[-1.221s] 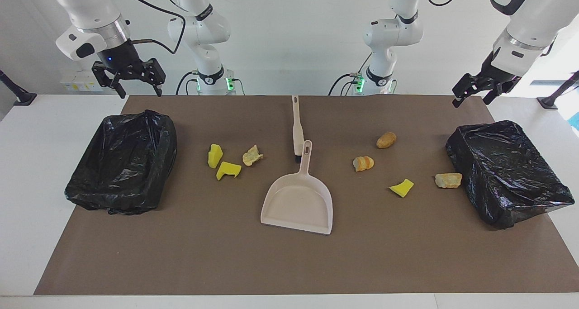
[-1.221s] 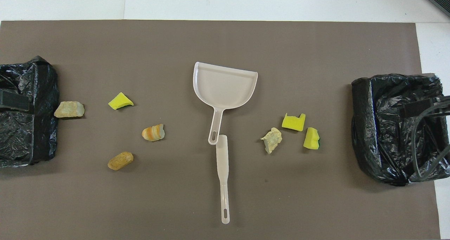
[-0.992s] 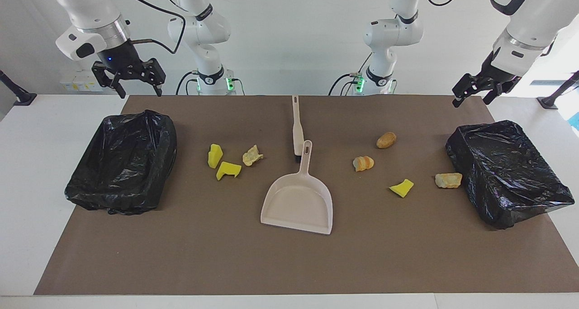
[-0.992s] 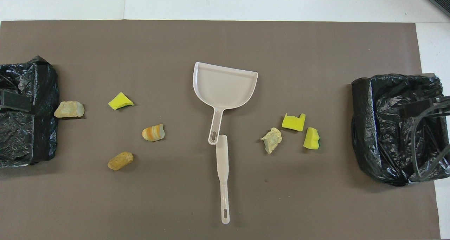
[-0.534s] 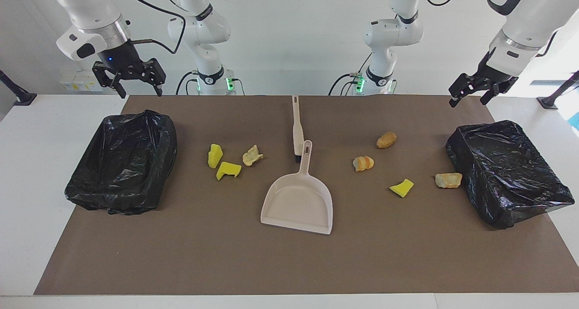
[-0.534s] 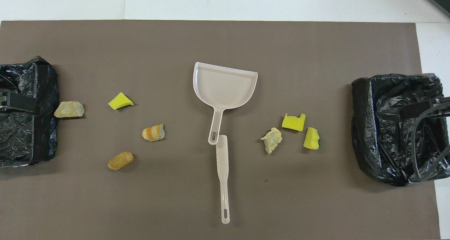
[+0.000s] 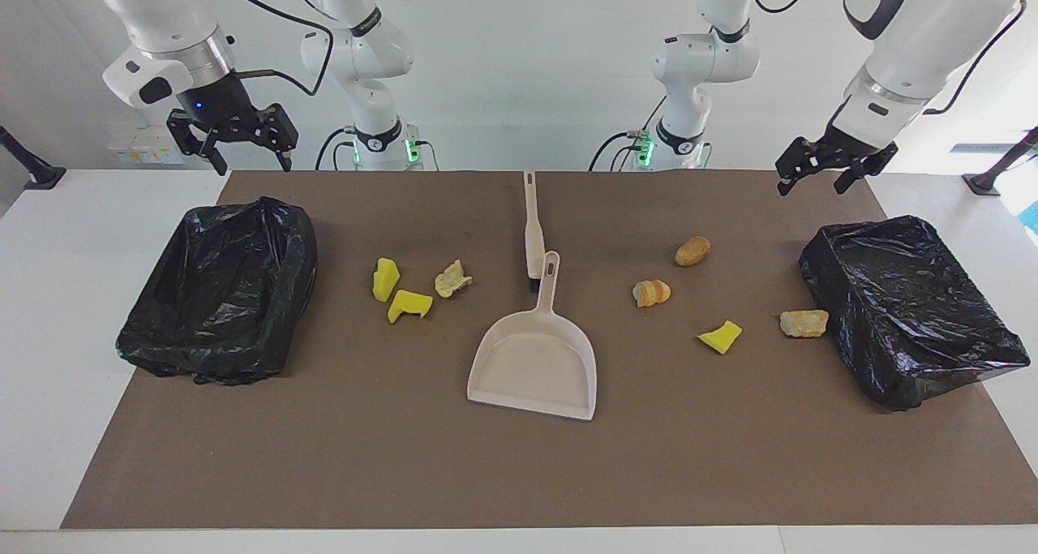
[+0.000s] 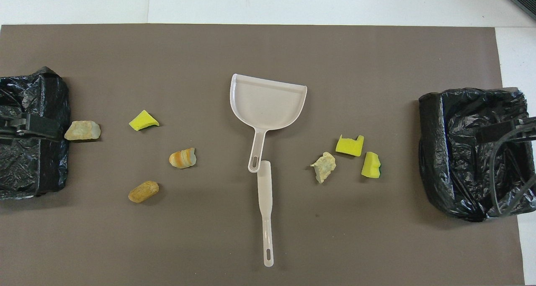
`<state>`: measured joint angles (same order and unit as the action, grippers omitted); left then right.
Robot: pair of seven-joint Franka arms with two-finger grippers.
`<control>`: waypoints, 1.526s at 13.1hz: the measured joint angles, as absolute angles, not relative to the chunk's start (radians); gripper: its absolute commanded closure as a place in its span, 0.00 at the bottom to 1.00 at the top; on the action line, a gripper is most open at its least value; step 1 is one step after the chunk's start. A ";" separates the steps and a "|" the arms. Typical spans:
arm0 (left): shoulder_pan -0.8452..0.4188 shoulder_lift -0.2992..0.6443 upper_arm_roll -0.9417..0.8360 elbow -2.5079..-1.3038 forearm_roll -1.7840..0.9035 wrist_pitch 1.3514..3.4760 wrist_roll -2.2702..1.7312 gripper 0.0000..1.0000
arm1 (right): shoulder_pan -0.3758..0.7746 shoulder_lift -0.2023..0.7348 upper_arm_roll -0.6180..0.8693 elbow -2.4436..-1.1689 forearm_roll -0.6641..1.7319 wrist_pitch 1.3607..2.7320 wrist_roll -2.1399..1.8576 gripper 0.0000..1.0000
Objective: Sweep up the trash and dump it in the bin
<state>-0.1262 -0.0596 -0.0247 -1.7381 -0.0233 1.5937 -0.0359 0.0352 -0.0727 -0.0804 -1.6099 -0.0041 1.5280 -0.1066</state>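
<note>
Both jaws open w/ nothing held, so left gripper [image 7: 825, 171] should grab brush [image 7: 532, 229] by its handle, right gripper [image 7: 241, 142] the dustpan [image 7: 535, 359], imo.

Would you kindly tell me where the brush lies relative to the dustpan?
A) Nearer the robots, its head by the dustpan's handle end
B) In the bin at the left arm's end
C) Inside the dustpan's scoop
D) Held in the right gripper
A: the brush lies flat on the mat, nearer the robots than the dustpan, its head beside the dustpan's handle end.
</note>
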 measured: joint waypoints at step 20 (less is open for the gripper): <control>-0.867 0.028 -0.034 -2.196 -0.026 2.227 -0.663 0.00 | 0.036 -0.090 -0.079 -1.650 -0.004 1.528 -0.107 0.00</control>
